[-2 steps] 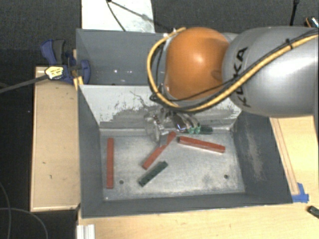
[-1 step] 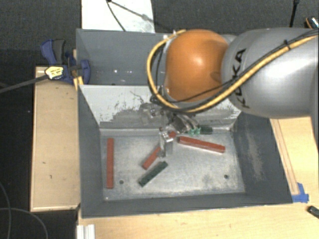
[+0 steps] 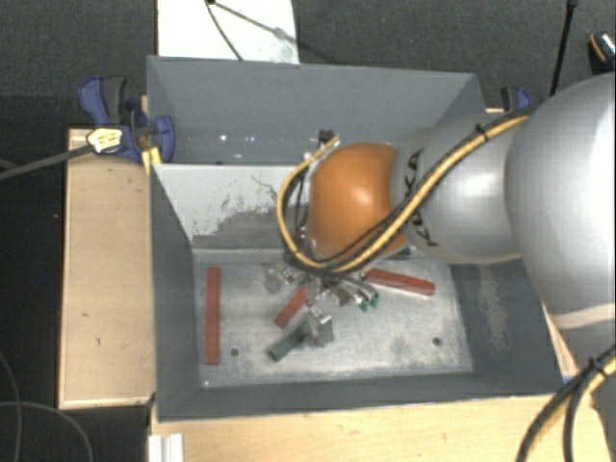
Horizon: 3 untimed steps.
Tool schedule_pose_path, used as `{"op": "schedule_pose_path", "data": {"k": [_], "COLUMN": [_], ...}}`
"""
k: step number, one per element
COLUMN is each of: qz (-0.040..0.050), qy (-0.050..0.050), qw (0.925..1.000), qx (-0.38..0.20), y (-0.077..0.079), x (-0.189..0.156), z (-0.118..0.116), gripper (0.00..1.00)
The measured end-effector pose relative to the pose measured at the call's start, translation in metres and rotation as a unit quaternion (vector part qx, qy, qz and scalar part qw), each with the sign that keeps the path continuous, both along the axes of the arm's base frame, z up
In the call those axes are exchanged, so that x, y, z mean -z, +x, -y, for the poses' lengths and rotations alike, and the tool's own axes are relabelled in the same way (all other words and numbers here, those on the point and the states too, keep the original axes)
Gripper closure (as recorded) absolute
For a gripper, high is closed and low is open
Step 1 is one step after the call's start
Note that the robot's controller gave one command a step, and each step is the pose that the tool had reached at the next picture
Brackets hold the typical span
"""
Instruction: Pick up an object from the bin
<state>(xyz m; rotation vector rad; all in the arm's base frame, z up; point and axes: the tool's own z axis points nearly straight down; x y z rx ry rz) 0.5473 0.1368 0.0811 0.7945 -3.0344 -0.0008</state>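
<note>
Silver arm (image 3: 481,200), orange wrist cover (image 3: 351,200) nearest lens, reaching into grey bin (image 3: 173,287) from right. Jaws low over bin floor, mid-bin, at small cluster: short red-brown stick (image 3: 290,311), dark green stick (image 3: 284,348) just beside, small green piece (image 3: 368,302). Jaws spread or pinching: cannot tell. Long red bar (image 3: 212,316) well apart, left. Step, likely: grasp attempt at cluster. Next needs: clamp one stick, lift straight, not drag neighbours.

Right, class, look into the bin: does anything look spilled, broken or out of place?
Nothing stands out. The long red stick lies flat along the left side of the bin, a shorter red stick lies to the right, and a few small pieces lie loose by the gripper. The bin's back wall is scratched, which looks like wear.
</note>
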Motion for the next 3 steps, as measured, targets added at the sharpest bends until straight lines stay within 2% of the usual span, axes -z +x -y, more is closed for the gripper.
{"op": "schedule_pose_path", "data": {"k": [1,2,3], "qz": [0.0025,0.0026,0.0073], "qy": [0.001,0.001,0.001], "qw": [0.9891,0.9896,0.9798], "qx": [-0.147,-0.144,-0.200], "y": [0.006,0.006,-0.004], "x": [0.011,0.010,-0.148], "z": [0.010,0.009,0.036], "gripper": [0.00,1.00,1.00]}}
